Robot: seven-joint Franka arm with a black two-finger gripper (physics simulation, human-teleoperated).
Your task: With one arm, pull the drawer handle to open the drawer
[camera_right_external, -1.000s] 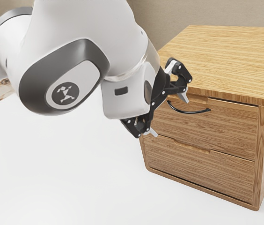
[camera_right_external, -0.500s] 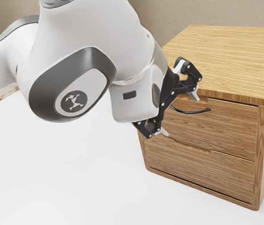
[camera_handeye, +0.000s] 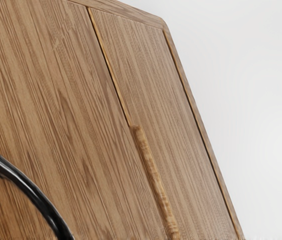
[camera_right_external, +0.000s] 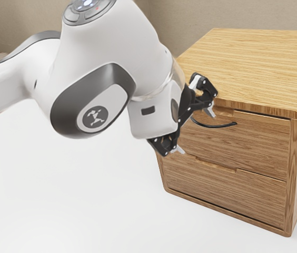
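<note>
Surface: plain white table (camera_right_external: 59, 205); beige wall (camera_right_external: 227, 13) behind.

Wooden two-drawer cabinet (camera_right_external: 254, 63) stands on the table at the exterior view's right, front face turned toward the arm.

Upper drawer (camera_right_external: 248, 142): front lies flush with the cabinet face and in line with the lower drawer (camera_right_external: 227, 192). Reads as shut.

Drawer handle (camera_right_external: 218, 125): thin black curved bar on the upper drawer front, near its top edge, toward the side closest to the arm. Its arm-side end is hidden behind the gripper.

Franka arm enters from the exterior view's left, hand pitched toward the cabinet front.

Gripper (camera_right_external: 194, 130): fingers spread wide and holding nothing. One fingertip sits by the upper drawer's top corner, the other by that drawer's lower edge, at the cabinet's near vertical edge. The handle's arm-side end falls between them. Contact with the handle or the wood: cannot tell.

Wrist view: close on the cabinet front, wood grain running diagonally. Black drawer handle (camera_handeye: 31, 195) curves across the upper drawer (camera_handeye: 46, 100) panel. The seam and a raised wooden lip (camera_handeye: 151, 175) mark the lower drawer (camera_handeye: 161, 85). White table (camera_handeye: 261, 100) lies past the cabinet's edge.
</note>
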